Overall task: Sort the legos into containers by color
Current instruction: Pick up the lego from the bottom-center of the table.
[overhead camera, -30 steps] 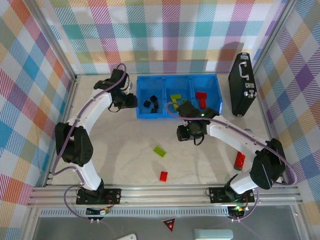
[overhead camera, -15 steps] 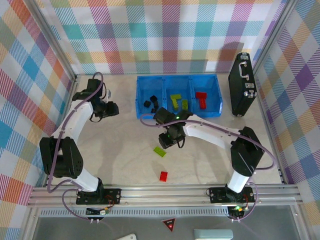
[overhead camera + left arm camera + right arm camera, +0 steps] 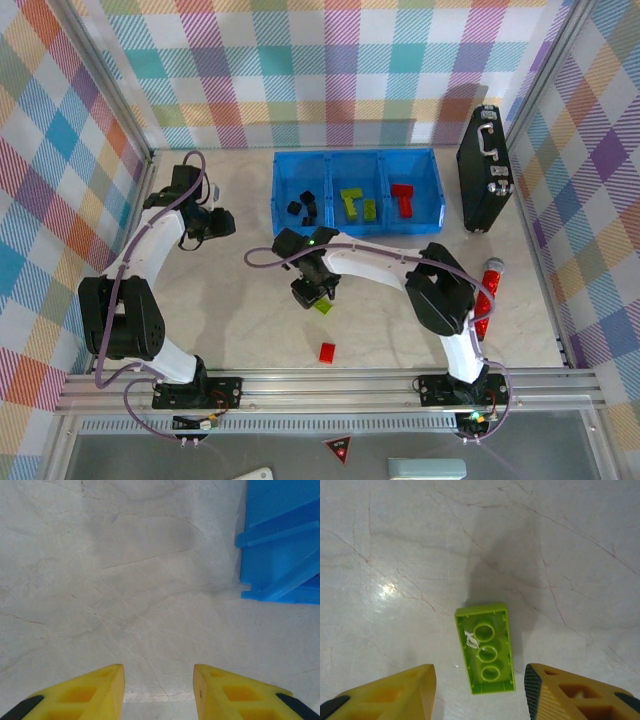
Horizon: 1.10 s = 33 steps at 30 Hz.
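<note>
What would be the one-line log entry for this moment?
right gripper: open, over upside-down lime green brick on table | left gripper: open, empty, beside blue tray | red brick: unsorted

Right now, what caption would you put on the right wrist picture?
Open right gripper hovers over a lime green brick lying underside-up on the pale table.

lime brick (image 3: 484, 648) underside up on table (image 3: 240, 320) | red brick (image 3: 327, 351) near | blue tray (image 3: 355, 153): black bricks (image 3: 303, 209) left, lime middle, red right

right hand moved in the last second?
Yes. The right hand swung left and nearer, away from the blue tray, and now hangs over the lime brick.
</note>
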Tool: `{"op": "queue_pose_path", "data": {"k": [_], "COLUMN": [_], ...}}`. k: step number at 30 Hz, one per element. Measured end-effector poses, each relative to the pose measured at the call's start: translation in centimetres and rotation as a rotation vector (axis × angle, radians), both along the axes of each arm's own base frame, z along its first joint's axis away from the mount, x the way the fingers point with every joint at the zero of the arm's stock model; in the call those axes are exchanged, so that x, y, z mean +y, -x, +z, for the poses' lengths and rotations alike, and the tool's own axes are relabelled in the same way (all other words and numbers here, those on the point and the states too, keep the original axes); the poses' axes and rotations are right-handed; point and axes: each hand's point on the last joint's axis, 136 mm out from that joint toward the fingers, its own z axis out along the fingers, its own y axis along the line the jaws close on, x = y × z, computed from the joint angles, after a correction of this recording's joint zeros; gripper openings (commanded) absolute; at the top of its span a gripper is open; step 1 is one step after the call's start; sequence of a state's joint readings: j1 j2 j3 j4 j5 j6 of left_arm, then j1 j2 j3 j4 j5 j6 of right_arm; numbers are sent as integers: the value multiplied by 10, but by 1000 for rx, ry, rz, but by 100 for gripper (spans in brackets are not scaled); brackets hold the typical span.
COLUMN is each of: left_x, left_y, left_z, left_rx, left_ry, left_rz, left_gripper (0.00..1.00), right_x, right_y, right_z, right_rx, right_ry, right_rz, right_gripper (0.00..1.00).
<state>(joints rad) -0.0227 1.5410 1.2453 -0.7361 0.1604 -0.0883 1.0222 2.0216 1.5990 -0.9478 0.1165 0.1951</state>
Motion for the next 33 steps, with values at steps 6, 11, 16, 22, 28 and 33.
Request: {"op": "queue_pose_path", "data": {"k": [6, 11, 16, 22, 28, 33], "left_x": [0, 0, 0, 0, 0, 0], "left_y": [-2, -2, -2, -2, -2, -2], "left_z": [1, 1, 1, 1, 1, 1], "left_rx": [-10, -10, -10, -10, -10, -10], "left_ry": [0, 0, 0, 0, 0, 0], "left_rz": [0, 0, 0, 0, 0, -1], "left_gripper": [41, 40, 40, 40, 40, 40], "right_x": [3, 0, -3, -4, -5, -5], "right_y": [-1, -1, -1, -1, -1, -2], "right_z": [-14, -25, -35, -40, -41, -41], "right_rx": [8, 14, 26, 30, 30, 25], "right_ry": [40, 71, 97, 111, 114, 118], "right_rz": [8, 7, 7, 7, 7, 6], "right_gripper": [55, 55, 54, 48, 44, 40]}}
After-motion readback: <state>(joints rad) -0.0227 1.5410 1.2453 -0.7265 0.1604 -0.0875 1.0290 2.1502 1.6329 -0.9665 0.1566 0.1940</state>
